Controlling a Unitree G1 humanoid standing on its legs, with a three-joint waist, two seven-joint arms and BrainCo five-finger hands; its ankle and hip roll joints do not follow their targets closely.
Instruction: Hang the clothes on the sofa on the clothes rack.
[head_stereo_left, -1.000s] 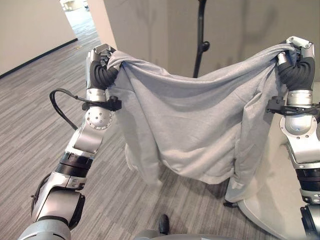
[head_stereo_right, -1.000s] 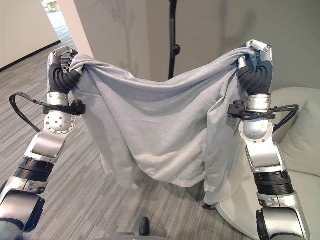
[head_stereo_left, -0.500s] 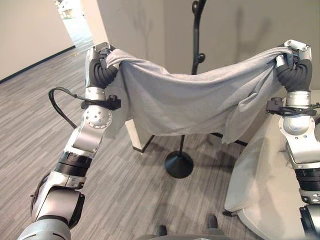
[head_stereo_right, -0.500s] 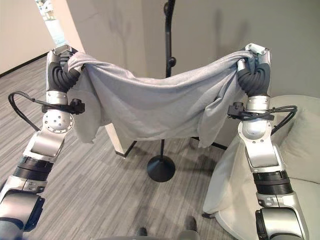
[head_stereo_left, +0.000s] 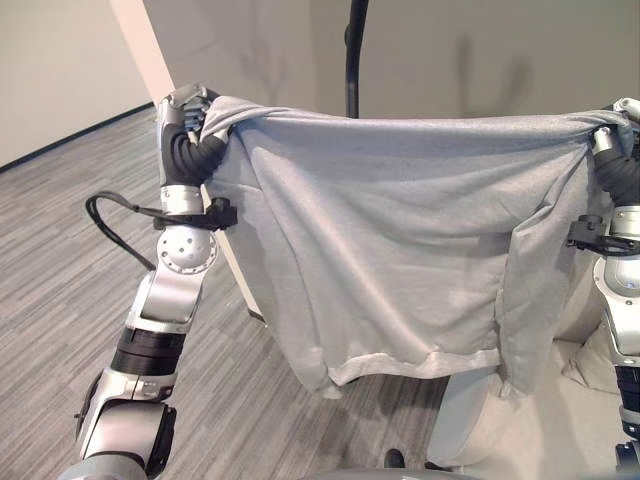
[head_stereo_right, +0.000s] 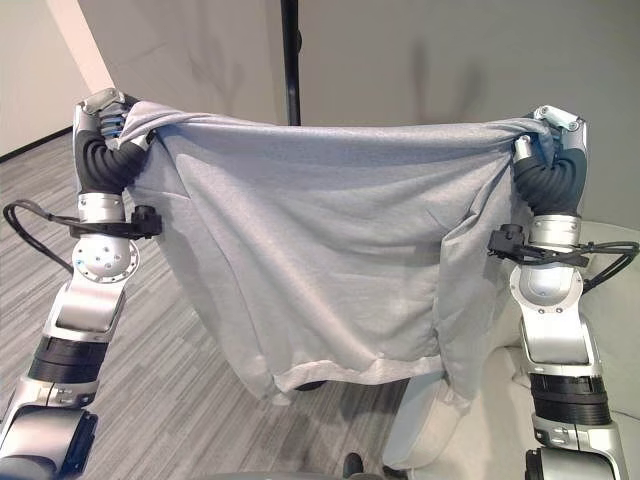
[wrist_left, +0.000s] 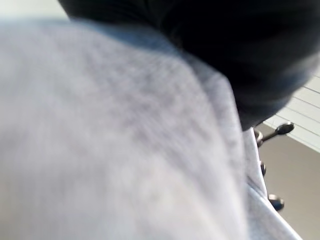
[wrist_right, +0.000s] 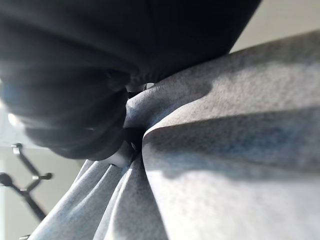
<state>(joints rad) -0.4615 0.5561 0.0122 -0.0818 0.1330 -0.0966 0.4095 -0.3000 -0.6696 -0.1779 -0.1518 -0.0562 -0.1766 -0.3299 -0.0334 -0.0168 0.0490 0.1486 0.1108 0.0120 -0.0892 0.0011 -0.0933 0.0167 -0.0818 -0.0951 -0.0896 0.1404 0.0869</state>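
Most of the clothes rack (head_stereo_left: 352, 60) is hidden behind the spread grey sweatshirt (head_stereo_right: 330, 250); its top is cut off by the picture's edge. The sofa (head_stereo_right: 600, 300) at the right is partly covered by the sweatshirt. The fingers of the left hand (head_stereo_right: 100, 125) and the right hand (head_stereo_right: 550, 140) are buried in bunched cloth.

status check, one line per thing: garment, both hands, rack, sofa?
grey sweatshirt: lifted, stretched wide between both hands, top edge taut, body and sleeve hanging free, not on the rack
left hand: raised, shut on one top corner of the cloth
right hand: raised, shut on the other top corner
clothes rack: upright behind the sweatshirt, pole bare above it
sofa: to the right, partly hidden by the cloth
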